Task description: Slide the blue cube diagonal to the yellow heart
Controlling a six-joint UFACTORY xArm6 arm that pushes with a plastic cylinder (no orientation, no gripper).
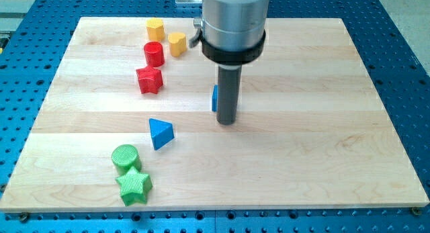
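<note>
The blue cube (214, 98) is mostly hidden behind my rod near the board's middle; only a thin blue sliver shows at the rod's left edge. My tip (227, 121) rests on the board just in front of it, seemingly touching it. The yellow heart (177, 43) lies at the view's top, left of the arm's body, up and left of the cube. A yellow hexagonal block (155, 29) lies just left of and above the heart.
A red cylinder (154, 54) and a red star (150, 79) lie below the yellow blocks. A blue triangle (160, 133) lies left of and below my tip. A green cylinder (125, 157) and a green star (134, 186) sit at the bottom left.
</note>
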